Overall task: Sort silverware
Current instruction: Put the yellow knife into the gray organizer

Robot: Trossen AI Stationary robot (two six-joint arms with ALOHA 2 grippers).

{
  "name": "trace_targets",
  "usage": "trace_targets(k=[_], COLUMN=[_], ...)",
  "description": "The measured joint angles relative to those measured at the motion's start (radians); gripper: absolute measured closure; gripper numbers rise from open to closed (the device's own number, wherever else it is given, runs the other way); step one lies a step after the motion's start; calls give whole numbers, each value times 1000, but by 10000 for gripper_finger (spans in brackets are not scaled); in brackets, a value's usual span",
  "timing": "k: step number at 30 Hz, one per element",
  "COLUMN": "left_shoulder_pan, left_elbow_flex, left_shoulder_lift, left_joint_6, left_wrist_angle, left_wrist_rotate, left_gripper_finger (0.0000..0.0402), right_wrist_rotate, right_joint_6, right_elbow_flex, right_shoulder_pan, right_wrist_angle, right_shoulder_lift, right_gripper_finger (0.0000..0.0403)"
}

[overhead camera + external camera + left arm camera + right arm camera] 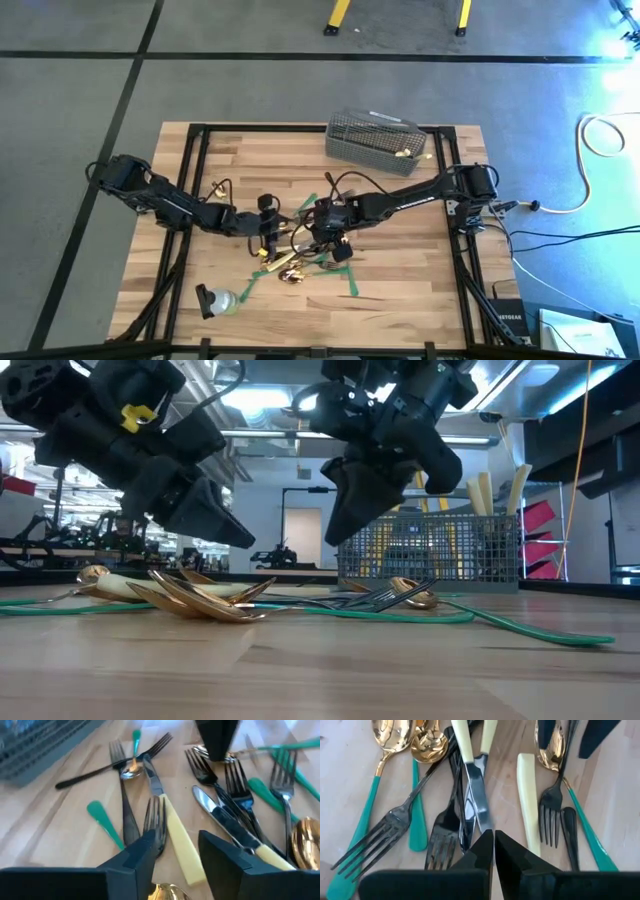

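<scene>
Most silverware (295, 262) lies unsorted at the frame's centre; my left gripper (175, 852) is released, right gripper (493, 851) clenched, empty.

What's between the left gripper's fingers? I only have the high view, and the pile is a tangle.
Observer: The left gripper is open, its fingers either side of a cream-handled knife that lies flat.
Operator: And the right gripper?
Observer: The right gripper is shut with nothing in it, poised over a knife blade.
Operator: Anything in the basket?
Observer: Yes, cream handles stand upright out of the mesh basket.
</scene>
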Motion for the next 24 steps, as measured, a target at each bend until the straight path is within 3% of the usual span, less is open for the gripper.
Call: trace_targets(k=[7,11,24], left_shoulder_pan=[-6,-2,6], left_elbow_flex=[0,0,9], left_shoulder_lift=[0,19,297], left_joint_6=[-138,-168,-213], left_wrist_angle=[0,20,247], left_wrist_rotate=[10,99,-18], left_gripper_finger=[184,148,115], right_wrist_rotate=[0,0,-8], right_joint_6=[7,11,14], right_elbow_flex=[0,0,0], right_shoulder_pan=[0,1,0], right_wrist_angle=[6,6,23], right_shoulder_lift=[0,0,0], right_gripper_finger=[403,403,403])
